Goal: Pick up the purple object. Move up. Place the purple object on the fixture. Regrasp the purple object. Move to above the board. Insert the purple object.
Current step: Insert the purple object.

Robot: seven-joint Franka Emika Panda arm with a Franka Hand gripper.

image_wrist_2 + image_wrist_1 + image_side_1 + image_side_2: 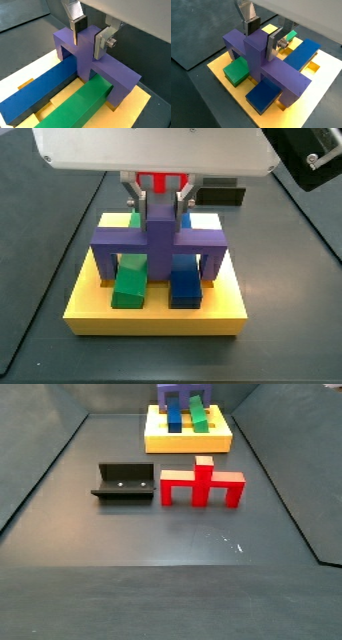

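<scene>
The purple blocky piece with a wide bar, two end legs and a central post [160, 236] stands upright on the thick yellow rectangular slab board [154, 313], its legs down on the board and its bar bridging the long green bar [130, 280] and the long blue bar [185, 281], which both run under it. In both wrist views the two-finger gripper [262, 34] sits at the post's end, its flat silver fingers [101, 42] with dark pads pinching the post from opposite sides, so the tool is clamped on the purple piece. In a side view the gripper [162, 198] hangs at twelve o'clock from the purple bar, under the white wrist housing [154, 150]. In a side view the board [187, 440] lies at the far end of the dark floor [174, 574], with the purple piece [183, 399] partly cut by the frame edge. Well apart from it, the red piece of like shape [203, 484] stands upright, and the dark L-shaped bracket fixture [123, 484] stands just beside it at its nine o'clock.
</scene>
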